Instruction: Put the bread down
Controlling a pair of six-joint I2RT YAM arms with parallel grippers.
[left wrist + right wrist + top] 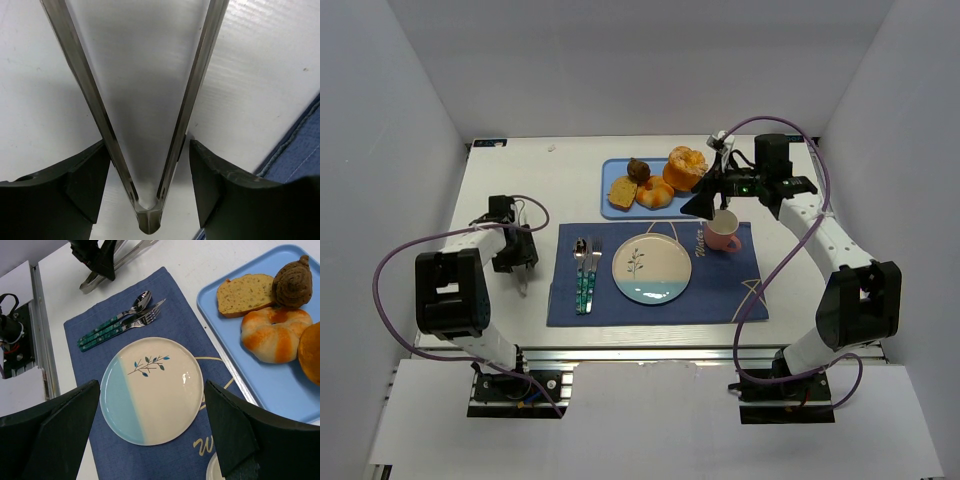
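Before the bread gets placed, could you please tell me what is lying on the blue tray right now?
The blue tray carries a flat tan slice, a dark brown ridged piece, the bread and a larger orange bun, which the right arm partly covers from above.

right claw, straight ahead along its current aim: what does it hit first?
Probably the plate: in the wrist view it sits centred between the open right claw fingers, bare, on the placemat. Depth is unclear, but nothing shows in between.
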